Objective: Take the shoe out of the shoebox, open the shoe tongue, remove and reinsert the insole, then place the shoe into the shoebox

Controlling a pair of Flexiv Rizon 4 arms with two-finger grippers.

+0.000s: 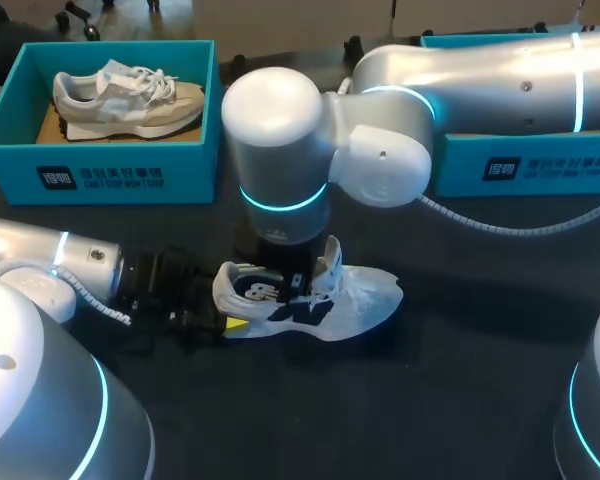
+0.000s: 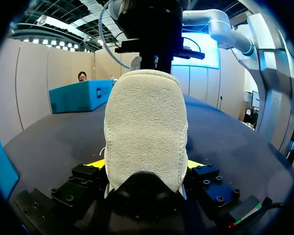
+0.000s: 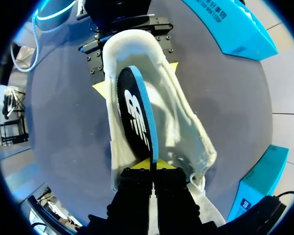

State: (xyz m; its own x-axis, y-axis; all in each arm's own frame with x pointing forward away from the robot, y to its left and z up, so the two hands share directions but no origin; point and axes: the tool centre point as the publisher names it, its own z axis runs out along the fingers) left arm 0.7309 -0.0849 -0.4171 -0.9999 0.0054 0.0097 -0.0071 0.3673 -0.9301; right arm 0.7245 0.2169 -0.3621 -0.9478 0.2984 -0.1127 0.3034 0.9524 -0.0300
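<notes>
Dark tabletop (image 1: 460, 400): white suede sneaker (image 1: 310, 300) clamped at heel by left gripper (image 2: 146, 165); black blue-edged foam insole (image 3: 137, 115) pinched by right gripper (image 3: 151, 166). Insole is best kept aligned with the opening.

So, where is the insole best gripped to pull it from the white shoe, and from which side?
Grip the insole by the thin edge that stands up out of the shoe, coming from above. It stands on edge, so two fingers can close on its flat faces, as the right gripper does. The left gripper holds the heel from behind, so that side is taken.
</notes>
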